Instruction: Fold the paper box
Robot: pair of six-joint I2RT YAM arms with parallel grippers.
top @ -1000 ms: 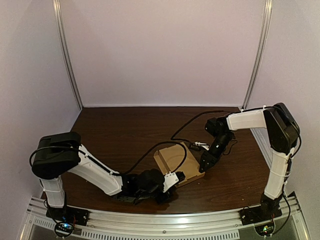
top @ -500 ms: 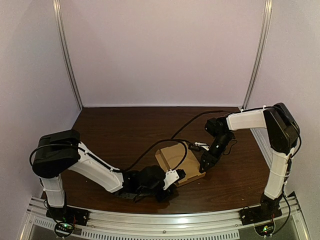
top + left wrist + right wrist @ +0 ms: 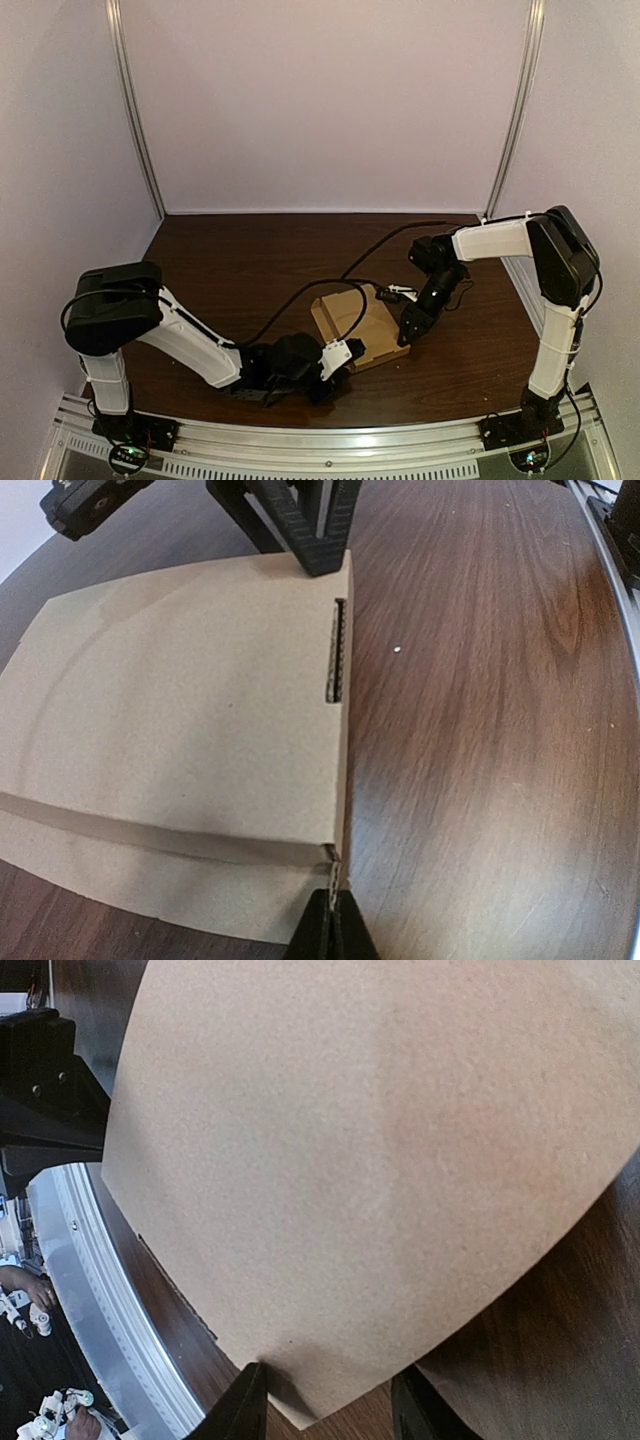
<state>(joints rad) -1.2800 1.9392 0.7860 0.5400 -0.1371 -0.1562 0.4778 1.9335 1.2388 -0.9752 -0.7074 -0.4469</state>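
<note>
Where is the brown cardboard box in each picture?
Top external: the cardboard box lies in the middle of the near half.
Left wrist: the box fills the left half.
Right wrist: the box covers most of the picture.
Shared landmark: the dark wooden table under it.

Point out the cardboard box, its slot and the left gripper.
cardboard box (image 3: pixel 170 700): left wrist view, top panel.
slot (image 3: pixel 336 650): left wrist view, mid-length.
left gripper (image 3: pixel 330 912): left wrist view, between fingertips.

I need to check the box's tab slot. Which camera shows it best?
Left wrist: the slot sits sharp at the right edge of the box. The top external view shows the box too small to make it out; the right wrist view shows it only edge-on, as a thin dark notch.
</note>
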